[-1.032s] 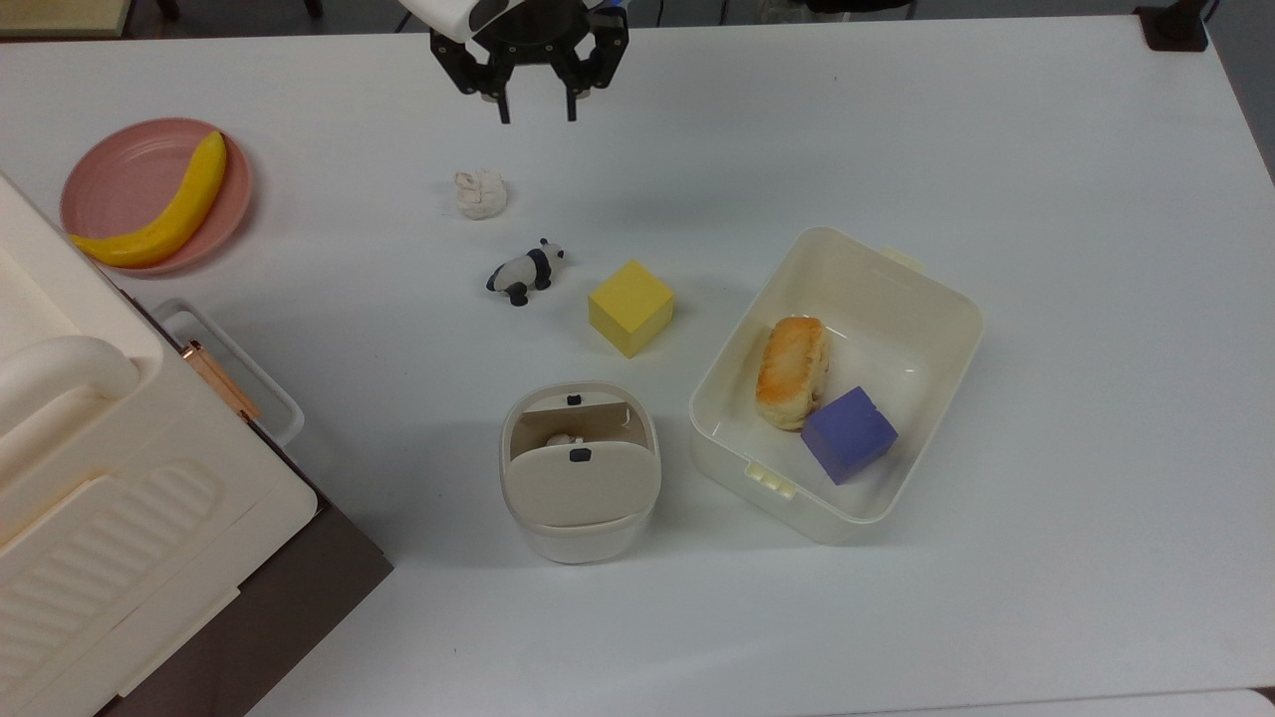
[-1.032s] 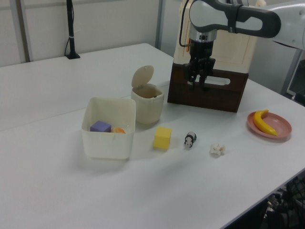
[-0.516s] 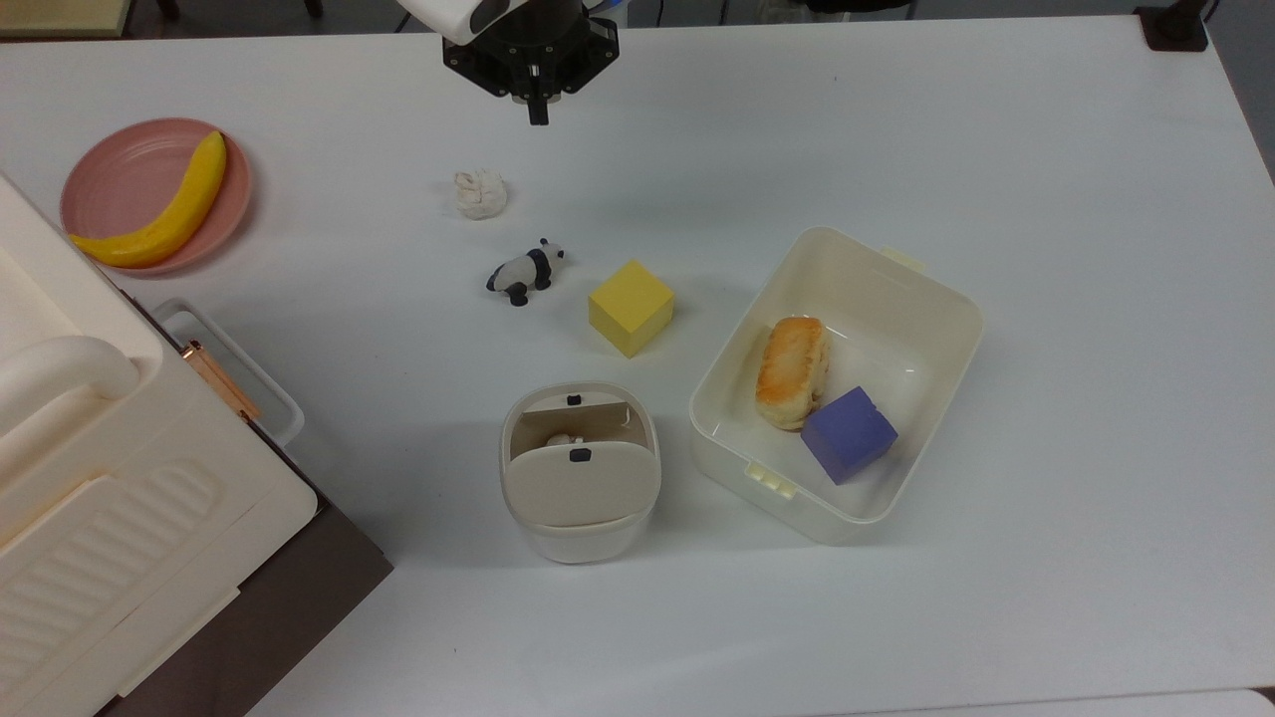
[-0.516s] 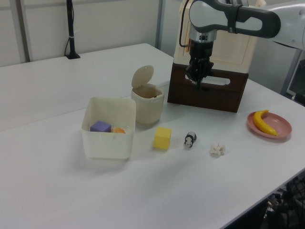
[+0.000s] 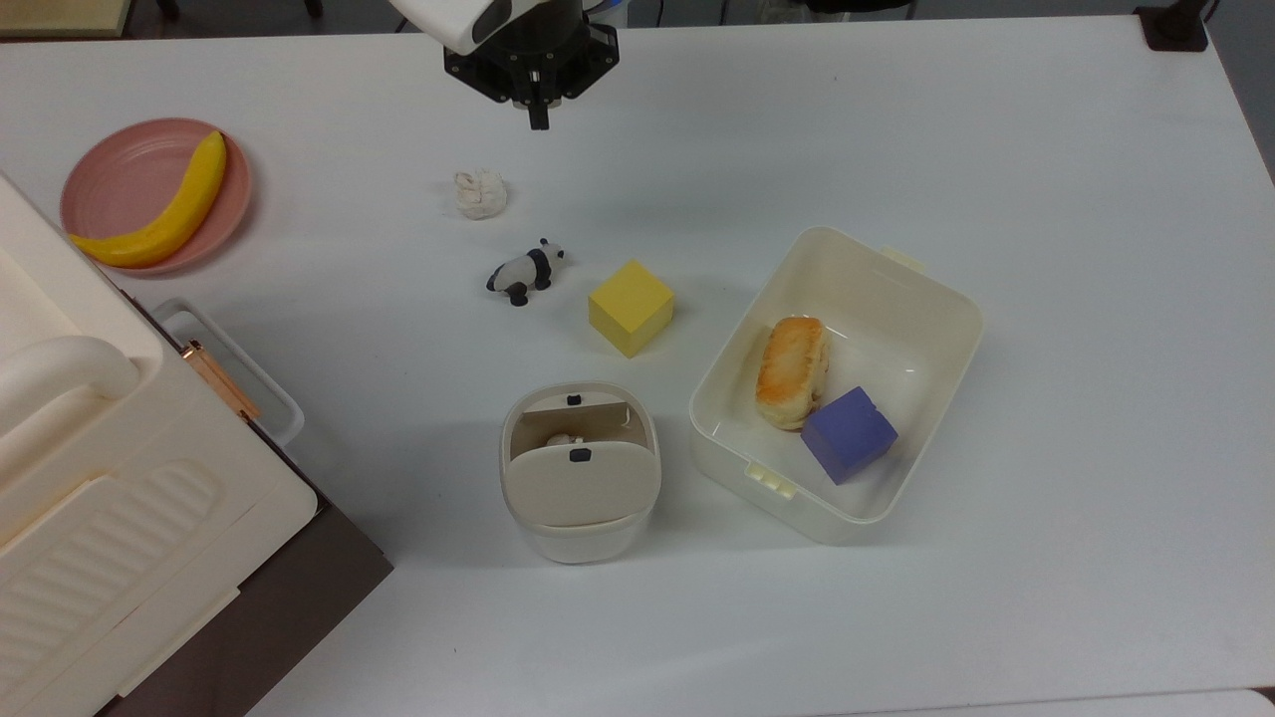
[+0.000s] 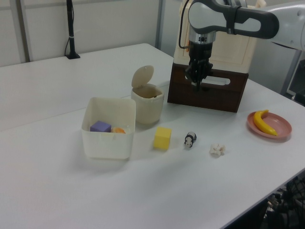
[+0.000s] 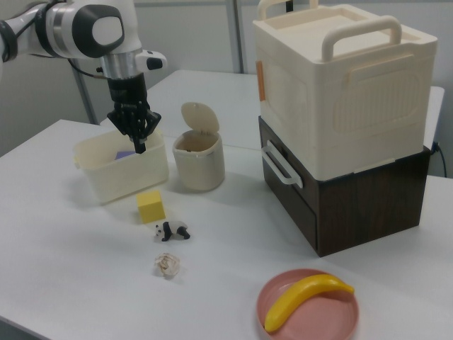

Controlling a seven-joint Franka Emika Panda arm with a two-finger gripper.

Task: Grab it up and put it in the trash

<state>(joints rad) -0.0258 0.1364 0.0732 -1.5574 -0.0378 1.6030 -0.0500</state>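
Fingers (image 5: pixel 539 118) pressed together and holding nothing are hanging above the counter (image 5: pixel 996 149), the paper wad (image 5: pixel 481 193) lying apart from them, toward the top view's lower left, the trash bin (image 5: pixel 579 472) sitting farther beyond.

Counted on the table (image 5: pixel 996 129): two cubes, one yellow cube (image 5: pixel 631 308) at centre frame and one purple cube (image 5: pixel 849 434) inside the single open tub (image 5: pixel 936 289) at right. One bread roll (image 5: pixel 792 370), one banana (image 5: pixel 164 211), one pink plate (image 5: pixel 105 169) at upper left. One paper wad (image 5: pixel 481 193), one panda figurine (image 5: pixel 525 272), one flap-lid bin (image 5: pixel 580 473), one robot hand (image 5: pixel 539 121).
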